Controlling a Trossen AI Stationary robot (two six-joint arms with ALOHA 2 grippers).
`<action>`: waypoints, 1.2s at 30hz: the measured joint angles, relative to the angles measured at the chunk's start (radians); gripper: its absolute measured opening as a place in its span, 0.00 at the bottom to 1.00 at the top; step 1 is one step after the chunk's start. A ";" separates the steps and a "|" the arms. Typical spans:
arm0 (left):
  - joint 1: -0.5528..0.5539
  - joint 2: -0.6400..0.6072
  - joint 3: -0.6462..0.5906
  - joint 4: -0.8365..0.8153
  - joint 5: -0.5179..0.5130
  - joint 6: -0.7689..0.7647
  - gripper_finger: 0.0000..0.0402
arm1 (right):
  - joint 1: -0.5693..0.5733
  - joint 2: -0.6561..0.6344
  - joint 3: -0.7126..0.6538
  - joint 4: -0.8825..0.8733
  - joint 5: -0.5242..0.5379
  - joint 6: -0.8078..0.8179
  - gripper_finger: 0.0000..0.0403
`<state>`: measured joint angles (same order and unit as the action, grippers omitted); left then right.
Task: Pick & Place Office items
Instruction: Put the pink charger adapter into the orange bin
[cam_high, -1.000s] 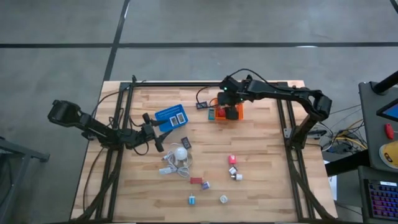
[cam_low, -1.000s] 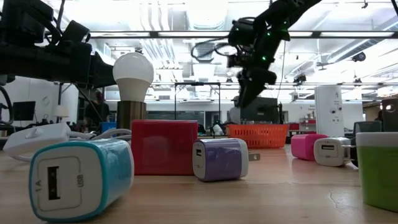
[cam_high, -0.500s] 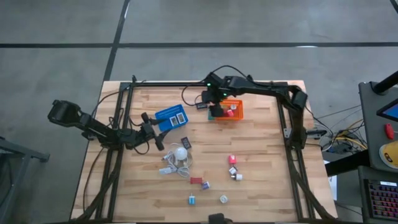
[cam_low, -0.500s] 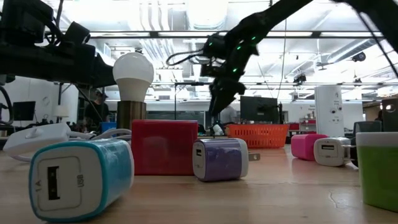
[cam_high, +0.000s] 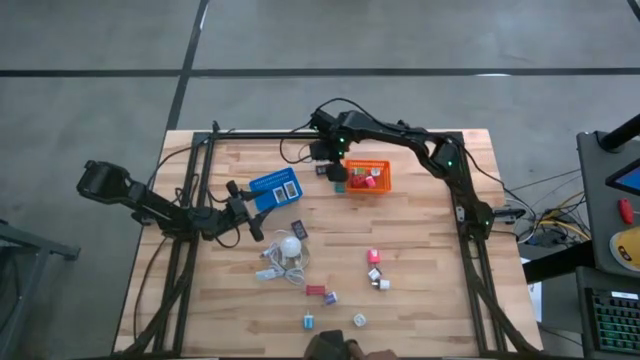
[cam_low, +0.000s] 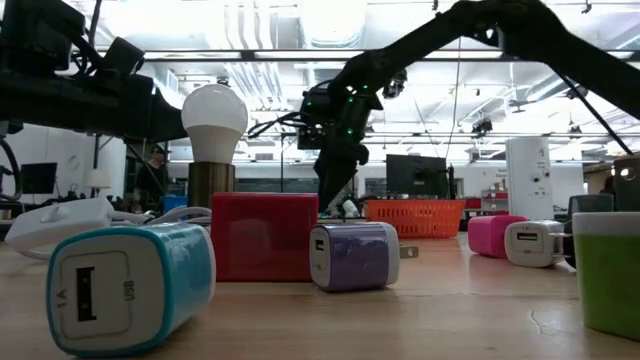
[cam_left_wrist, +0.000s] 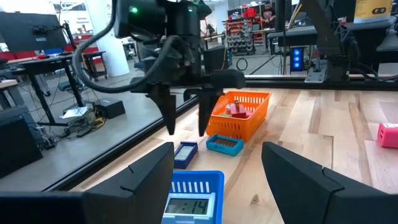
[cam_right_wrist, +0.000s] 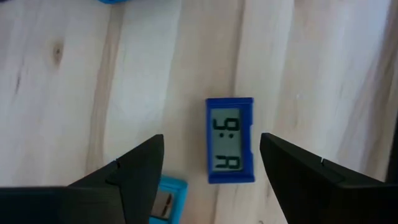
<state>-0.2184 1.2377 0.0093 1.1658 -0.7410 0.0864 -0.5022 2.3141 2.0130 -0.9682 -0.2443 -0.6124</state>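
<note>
Left gripper (cam_high: 252, 222) waits well to the left of the orange basket (cam_high: 382, 178), well above the table beside the blue basket (cam_high: 275, 187), its fingers spread and holding nothing. Right gripper (cam_left_wrist: 185, 127) hangs just left of the orange basket, fingers apart and pointing down, directly above a small blue clock (cam_right_wrist: 230, 140) that lies flat on the wood with its display up; a teal item (cam_left_wrist: 224, 144) lies between the clock and the basket. By my reading the step in hand is the reach for the clock: the next move calls for a straight descent, fingers closing across its narrow sides, then a short carry left into the blue basket, which already holds other clocks. More chargers (cam_high: 376, 268) sit scattered on the table well in front of the orange basket.
</note>
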 joint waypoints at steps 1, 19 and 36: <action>0.000 0.000 0.000 0.000 0.000 0.000 0.62 | 0.000 0.007 0.011 -0.005 0.000 0.005 0.66; 0.000 0.000 0.004 0.004 0.043 -0.027 0.62 | -0.007 0.049 0.040 -0.051 -0.042 0.000 0.64; 0.000 -0.001 0.013 0.008 0.036 -0.030 0.62 | 0.093 -0.053 0.023 0.003 -0.050 0.121 0.05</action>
<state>-0.2188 1.2369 0.0223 1.1736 -0.7051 0.0566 -0.4094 2.2606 2.0358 -0.9649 -0.2939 -0.4910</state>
